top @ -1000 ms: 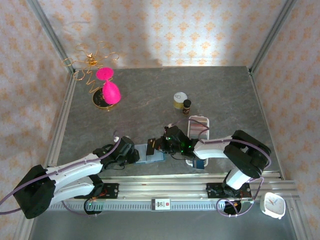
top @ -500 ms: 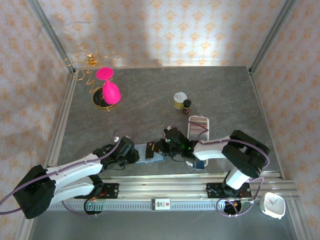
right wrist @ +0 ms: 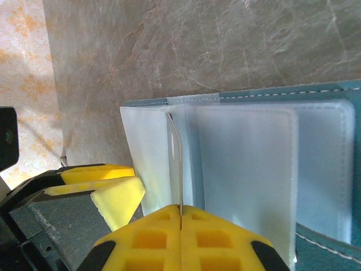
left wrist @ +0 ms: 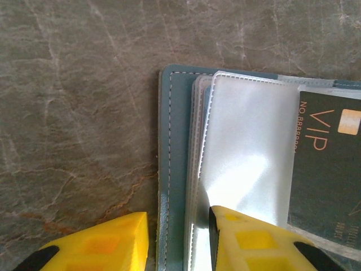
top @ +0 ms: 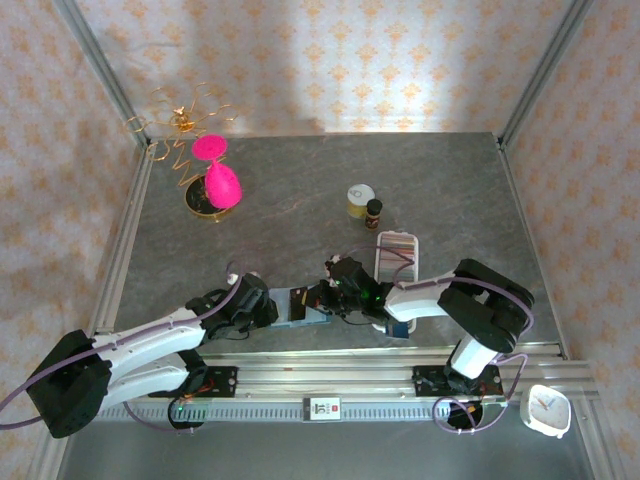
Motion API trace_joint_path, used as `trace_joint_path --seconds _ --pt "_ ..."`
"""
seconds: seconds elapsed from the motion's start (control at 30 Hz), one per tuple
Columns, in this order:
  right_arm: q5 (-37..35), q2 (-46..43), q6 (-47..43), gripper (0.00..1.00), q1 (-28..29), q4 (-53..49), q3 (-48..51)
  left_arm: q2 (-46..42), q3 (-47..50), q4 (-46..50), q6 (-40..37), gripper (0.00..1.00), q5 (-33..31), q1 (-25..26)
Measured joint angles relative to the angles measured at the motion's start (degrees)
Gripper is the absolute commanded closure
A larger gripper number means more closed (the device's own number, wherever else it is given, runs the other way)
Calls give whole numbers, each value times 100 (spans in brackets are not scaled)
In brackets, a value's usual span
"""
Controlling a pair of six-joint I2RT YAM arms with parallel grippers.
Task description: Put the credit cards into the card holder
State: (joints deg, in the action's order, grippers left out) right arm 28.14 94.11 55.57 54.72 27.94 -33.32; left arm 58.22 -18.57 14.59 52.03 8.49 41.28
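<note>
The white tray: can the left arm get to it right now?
Probably not directly. The right gripper, holding a card, sits over the wallet, between the left gripper and the tray, blocking the straight path.

We see the card holder (top: 310, 315) lying open and flat near the front edge of the table (top: 300, 200). Its teal cover is edged with pale stitching, and its clear plastic sleeves (left wrist: 248, 152) are stacked on top. A dark card (left wrist: 327, 164) lettered VIP in orange lies over the right part of the uppermost sleeve. From the right wrist a thin card (right wrist: 176, 164) shows edge-on, upright at the sleeves; we cannot tell whether it is the same one. A blue card (top: 398, 328) lies to the holder's right.
</note>
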Motion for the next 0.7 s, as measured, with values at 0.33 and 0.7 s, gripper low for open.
trace_joint_path --seconds 0.33,0.7 --pt "151 264 0 100 0 210 -57 -162 129 -98 66 69 -33 0" --pt "341 544 -293 100 0 162 -372 -162 142 -120 133 68 -109 0"
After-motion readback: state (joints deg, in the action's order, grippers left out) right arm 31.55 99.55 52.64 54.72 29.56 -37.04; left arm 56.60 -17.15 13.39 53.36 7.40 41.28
